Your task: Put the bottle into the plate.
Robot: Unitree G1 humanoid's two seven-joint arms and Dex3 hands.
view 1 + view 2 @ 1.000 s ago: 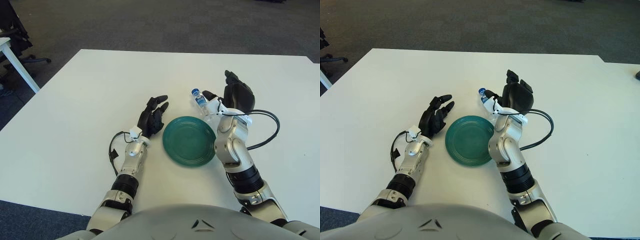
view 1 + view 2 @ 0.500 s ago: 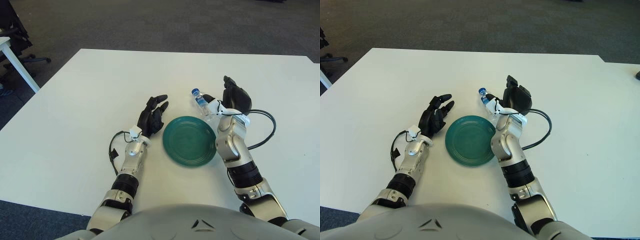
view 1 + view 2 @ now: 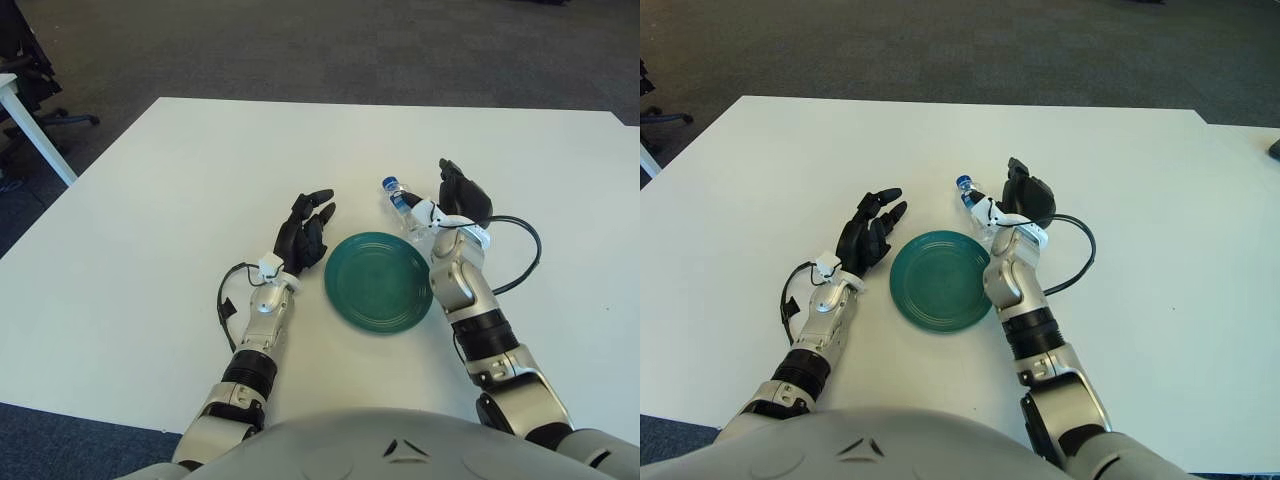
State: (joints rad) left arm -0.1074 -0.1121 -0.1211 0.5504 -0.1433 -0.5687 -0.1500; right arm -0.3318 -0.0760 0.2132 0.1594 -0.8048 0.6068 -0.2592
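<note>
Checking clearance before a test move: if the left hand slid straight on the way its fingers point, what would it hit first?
Probably nothing: the left hand points up and slightly right, passing left of the plate and bottle, over bare table. Depth is uncertain.

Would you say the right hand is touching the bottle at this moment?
Cannot tell. In both eye views the right hand shows close against the bottle, lying beside the plate, but its wrist hides any contact.

You see two silver-grey metallic forearms with black ribbed bands near the elbows. Each ends in a black three-finger hand: the left hand (image 3: 306, 236) and the right hand (image 3: 462, 197). A small white module sits at each wrist, with a thin black cable looping beside it. A grey torso shell fills the near edge.
</note>
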